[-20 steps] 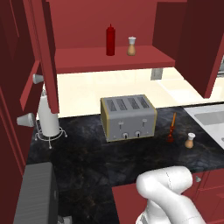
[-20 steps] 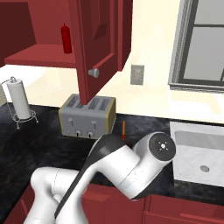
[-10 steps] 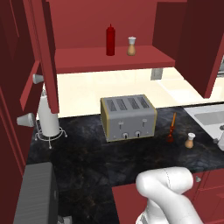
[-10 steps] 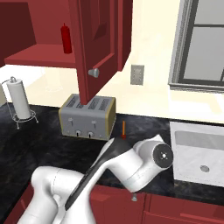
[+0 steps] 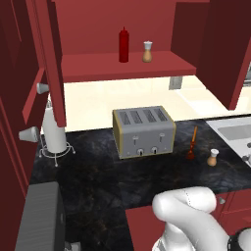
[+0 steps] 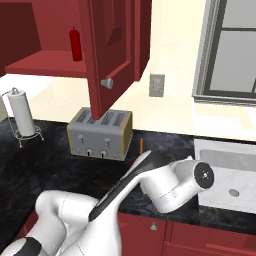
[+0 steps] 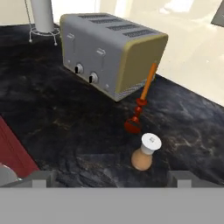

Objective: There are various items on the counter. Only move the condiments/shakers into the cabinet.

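Hand view: toaster (image 7: 111, 50) unlabelled.

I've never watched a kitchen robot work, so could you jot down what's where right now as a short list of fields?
In cabinet: red bottle and one shaker, upright on the shelf
On counter: second shaker, upright, beside the orange-red utensil
Toaster: behind the utensil
Gripper: open, holding nothing, facing the counter shaker
Left to move: that one shaker

The white arm (image 6: 165, 185) is bending low over the near edge of the table (image 6: 30, 165) and reaching to the right. The claw (image 7: 111, 178) is standing wide open and holding nothing, its two dark fingertips (image 7: 41, 178) well apart.
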Controlling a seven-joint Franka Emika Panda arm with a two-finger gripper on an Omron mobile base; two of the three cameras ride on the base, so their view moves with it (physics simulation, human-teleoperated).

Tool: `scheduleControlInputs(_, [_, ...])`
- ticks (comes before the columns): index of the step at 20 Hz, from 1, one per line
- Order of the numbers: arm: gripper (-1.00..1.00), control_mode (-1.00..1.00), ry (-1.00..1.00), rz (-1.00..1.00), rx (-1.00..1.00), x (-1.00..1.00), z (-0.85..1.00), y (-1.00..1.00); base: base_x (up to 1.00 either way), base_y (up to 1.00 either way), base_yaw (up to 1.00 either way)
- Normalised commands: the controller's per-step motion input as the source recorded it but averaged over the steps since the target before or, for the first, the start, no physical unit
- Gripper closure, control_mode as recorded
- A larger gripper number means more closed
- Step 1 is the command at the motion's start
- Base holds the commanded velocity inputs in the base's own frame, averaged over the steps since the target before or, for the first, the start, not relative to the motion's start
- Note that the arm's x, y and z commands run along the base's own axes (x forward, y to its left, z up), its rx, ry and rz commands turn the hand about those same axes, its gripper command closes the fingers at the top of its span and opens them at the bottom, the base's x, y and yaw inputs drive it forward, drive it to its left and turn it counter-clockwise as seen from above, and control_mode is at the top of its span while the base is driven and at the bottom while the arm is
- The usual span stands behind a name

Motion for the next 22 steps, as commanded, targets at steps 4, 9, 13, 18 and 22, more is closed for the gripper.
scheduleControlInputs(4, [-1.00, -1.00, 0.19, 0.14, 0.14, 0.38, -0.03, -0.39, 0.00, 0.00, 0.00])
scheduleControlInputs(9, [-1.00, -1.00, 0.10, 0.09, 0.15, 0.33, -0.12, -0.08, 0.00, 0.00, 0.00])
scheduleControlInputs(13, [-1.00, -1.00, 0.01, 0.00, 0.06, 0.02, -0.04, 0.00, 0.00, 0.00, 0.00])
scheduleControlInputs(18, [-1.00, -1.00, 0.00, 0.01, 0.12, 0.00, -0.34, 0.00, 0.00, 0.00, 0.00])
scheduleControlInputs(22, [-1.00, -1.00, 0.00, 0.01, 0.20, 0.00, -0.26, 0.00, 0.00, 0.00, 0.00])
